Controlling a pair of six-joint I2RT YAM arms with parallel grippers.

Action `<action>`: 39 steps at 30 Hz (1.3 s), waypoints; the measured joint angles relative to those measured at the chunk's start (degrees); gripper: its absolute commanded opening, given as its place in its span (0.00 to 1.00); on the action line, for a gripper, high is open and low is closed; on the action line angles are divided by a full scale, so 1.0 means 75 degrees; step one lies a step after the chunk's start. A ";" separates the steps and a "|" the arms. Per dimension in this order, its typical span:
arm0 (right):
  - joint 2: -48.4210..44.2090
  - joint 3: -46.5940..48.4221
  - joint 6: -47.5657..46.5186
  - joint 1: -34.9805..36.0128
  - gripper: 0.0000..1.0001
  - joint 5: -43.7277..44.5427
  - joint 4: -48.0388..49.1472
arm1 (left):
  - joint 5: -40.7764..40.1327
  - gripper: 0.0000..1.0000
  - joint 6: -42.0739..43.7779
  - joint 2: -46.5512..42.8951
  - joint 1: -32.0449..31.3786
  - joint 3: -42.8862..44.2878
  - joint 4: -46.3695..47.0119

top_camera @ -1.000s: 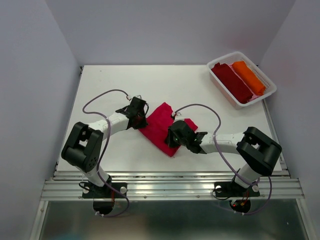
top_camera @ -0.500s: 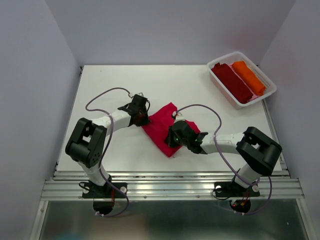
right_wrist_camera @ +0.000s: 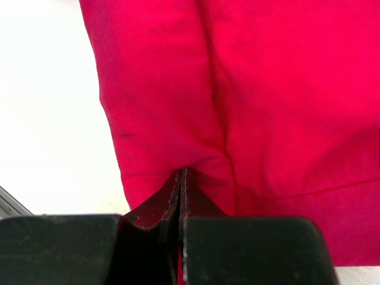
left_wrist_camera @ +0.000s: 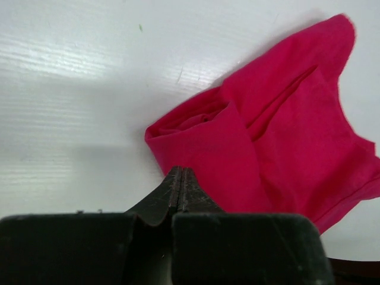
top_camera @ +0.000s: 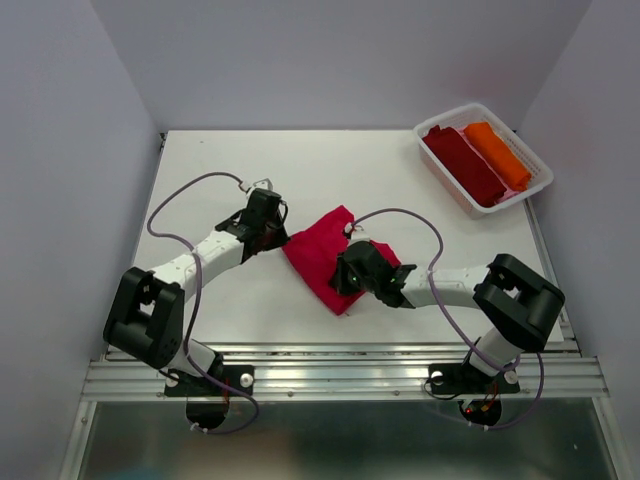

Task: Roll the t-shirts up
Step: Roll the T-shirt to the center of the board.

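my left arm [top_camera: 200,262] reaches forward and inward, wrist low | my left fingers [left_wrist_camera: 169,193] pressed together, tips meeting | my right arm [top_camera: 445,290] folded inward, wrist low | my right fingers [right_wrist_camera: 171,196] closed, pinching a fold of red t-shirt [right_wrist_camera: 267,89]

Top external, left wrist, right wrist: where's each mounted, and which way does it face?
Top external: above and behind the bases, looking down at the table, shirt and bin; left arm and right arm show.
Left wrist: on the left arm, looking along the shut left tool at the shirt's edge.
Right wrist: on the right arm, looking along the shut right tool at pinched cloth.
Shared: all three see the shirt.
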 measured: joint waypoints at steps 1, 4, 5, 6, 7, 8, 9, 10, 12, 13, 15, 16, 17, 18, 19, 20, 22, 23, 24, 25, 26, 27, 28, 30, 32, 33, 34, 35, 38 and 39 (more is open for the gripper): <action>0.0000 0.0003 -0.0009 0.0000 0.01 0.0000 -0.0006 | 0.0064 0.00 -0.0026 0.0050 0.0000 -0.0134 -0.0006; 0.0000 0.0012 -0.0035 0.0000 0.01 0.0000 -0.0029 | 0.0201 0.00 -0.0070 0.0318 -0.0003 -0.0318 0.0044; 0.0000 0.0015 -0.0041 0.0000 0.01 0.0003 -0.0038 | 0.0256 0.00 -0.0082 0.0446 -0.0003 -0.0321 0.0093; -0.0006 0.0023 -0.0058 0.0000 0.01 0.0006 -0.0064 | 0.0286 0.00 -0.0085 0.0551 -0.0003 -0.0321 0.0163; -0.0017 0.0023 -0.0067 0.0000 0.01 0.0009 -0.0096 | 0.0329 0.00 -0.0085 0.0714 -0.0003 -0.0321 0.0286; -0.0038 0.0026 -0.0085 0.0000 0.01 0.0015 -0.0149 | 0.0370 0.00 -0.0085 0.0828 -0.0003 -0.0321 0.0376; -0.0076 0.0032 -0.0093 0.0000 0.01 0.0032 -0.0227 | 0.0423 0.00 -0.0085 0.0962 -0.0003 -0.0318 0.0466; -0.0102 0.0041 -0.0111 0.0000 0.01 0.0044 -0.0297 | 0.0463 0.00 -0.0085 0.1067 -0.0003 -0.0318 0.0519; -0.0184 0.0114 -0.0195 0.0000 0.02 0.0093 -0.0568 | 0.0536 0.00 -0.0087 0.1341 -0.0003 -0.0300 0.0597; -0.0230 0.0149 -0.0236 0.0000 0.04 0.0099 -0.0691 | 0.0574 0.00 -0.0087 0.1416 -0.0003 -0.0297 0.0627; -0.0373 0.0213 -0.0332 0.0000 0.06 0.0143 -0.0991 | 0.0621 0.00 -0.0090 0.1463 -0.0009 -0.0294 0.0664; -0.0513 0.0245 -0.0405 0.0000 0.06 0.0169 -0.1209 | 0.0624 0.00 -0.0087 0.1445 -0.0009 -0.0291 0.0673; -0.0603 0.0271 -0.0440 0.0000 0.07 0.0184 -0.1361 | 0.0624 0.00 -0.0087 0.1428 -0.0015 -0.0291 0.0679; -0.0743 0.0321 -0.0493 0.0000 0.08 0.0198 -0.1574 | 0.0621 0.00 -0.0087 0.1402 -0.0015 -0.0291 0.0667; -0.0860 0.0385 -0.0545 0.0000 0.09 0.0216 -0.1743 | 0.0618 0.00 -0.0085 0.1364 -0.0015 -0.0291 0.0644; -0.0953 0.0449 -0.0580 0.0000 0.10 0.0224 -0.1856 | 0.0615 0.00 -0.0085 0.1335 -0.0015 -0.0291 0.0624; -0.1099 0.0618 -0.0670 0.0009 0.14 0.0251 -0.2057 | 0.0595 0.00 -0.0087 0.1212 -0.0015 -0.0291 0.0560; -0.1134 0.0764 -0.0743 0.0050 0.18 0.0341 -0.2197 | 0.0586 0.00 -0.0087 0.1122 -0.0015 -0.0291 0.0507; -0.1137 0.0924 -0.0810 0.0119 0.21 0.0484 -0.2340 | 0.0557 0.00 -0.0087 0.1000 -0.0015 -0.0291 0.0434; -0.1122 0.1072 -0.0895 0.0219 0.24 0.0618 -0.2460 | 0.0527 0.00 -0.0087 0.0871 -0.0015 -0.0291 0.0367; -0.1102 0.1198 -0.0944 0.0326 0.26 0.0755 -0.2550 | 0.0495 0.00 -0.0087 0.0761 -0.0015 -0.0289 0.0306; -0.1029 0.1408 -0.1046 0.0495 0.29 0.0982 -0.2693 | 0.0425 0.00 -0.0085 0.0597 -0.0015 -0.0262 0.0163; -0.0962 0.1559 -0.1113 0.0650 0.31 0.1099 -0.2742 | 0.0385 0.00 -0.0082 0.0484 -0.0012 -0.0233 0.0082; -0.0697 0.1958 -0.1326 0.1046 0.35 0.1510 -0.2920 | 0.0283 0.00 -0.0076 0.0201 0.0041 -0.0070 -0.0216; -0.0460 0.2218 -0.1492 0.1320 0.39 0.1798 -0.3010 | 0.0265 0.00 -0.0044 -0.0029 0.0152 0.0105 -0.0425; -0.0286 0.2366 -0.1614 0.1472 0.42 0.1999 -0.3060 | 0.0289 0.00 -0.0023 -0.0172 0.0289 0.0230 -0.0557; -0.0219 0.2413 -0.1655 0.1530 0.43 0.2069 -0.3092 | 0.0294 0.00 -0.0015 -0.0224 0.0376 0.0271 -0.0606; -0.0070 0.2530 -0.1749 0.1652 0.46 0.2215 -0.3165 | 0.0291 0.00 0.0000 -0.0382 0.0641 0.0367 -0.0688; 0.0408 0.2844 -0.2020 0.1877 0.53 0.2611 -0.3281 | 0.0274 0.00 0.0020 -0.0699 0.1218 0.0440 -0.0851; 0.0542 0.2932 -0.2133 0.1918 0.54 0.2734 -0.3325 | 0.0221 0.00 0.0020 -0.0816 0.1396 0.0440 -0.0956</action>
